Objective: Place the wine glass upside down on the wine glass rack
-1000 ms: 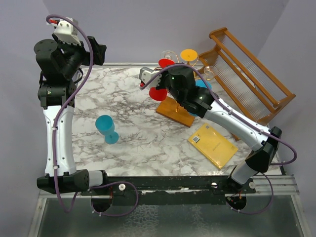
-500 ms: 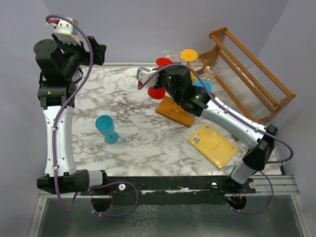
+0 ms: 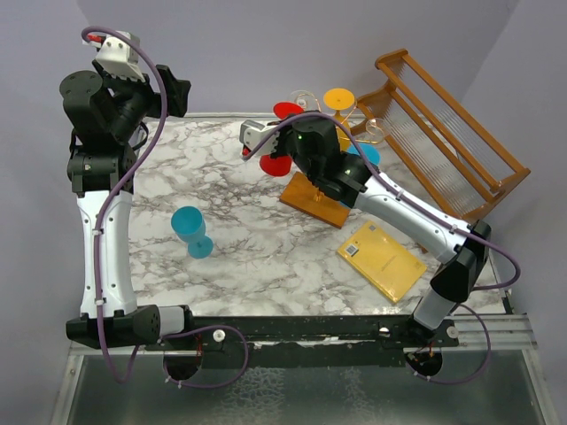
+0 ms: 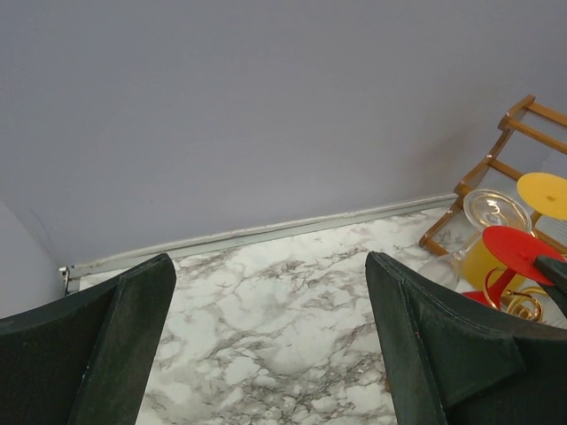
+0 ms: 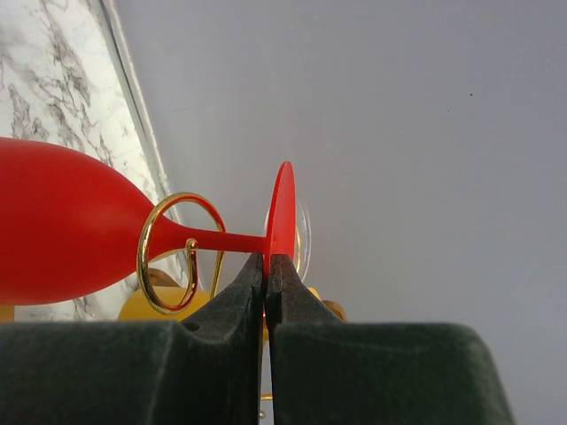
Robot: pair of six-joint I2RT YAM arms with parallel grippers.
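The red wine glass (image 5: 62, 235) hangs upside down, its stem running through a gold spiral loop (image 5: 164, 252) of the wine glass rack (image 3: 314, 200). My right gripper (image 5: 267, 263) is shut on the edge of the glass's round red foot (image 3: 287, 111); the bowl (image 3: 277, 166) hangs below it, over the table. My left gripper (image 4: 270, 345) is open and holds nothing, raised high over the back left corner (image 3: 175, 94), far from the rack.
A turquoise glass (image 3: 190, 230) stands upright on the marble table (image 3: 257, 257) at left centre. Yellow (image 3: 339, 97), clear (image 3: 304, 96) and blue (image 3: 363, 156) glasses hang on the rack. A brown slatted rack (image 3: 443, 133) stands back right, with a yellow book (image 3: 383, 258) in front of it.
My right arm has shifted slightly left and back, carrying the red glass along the rack's loop. The left arm has not moved.
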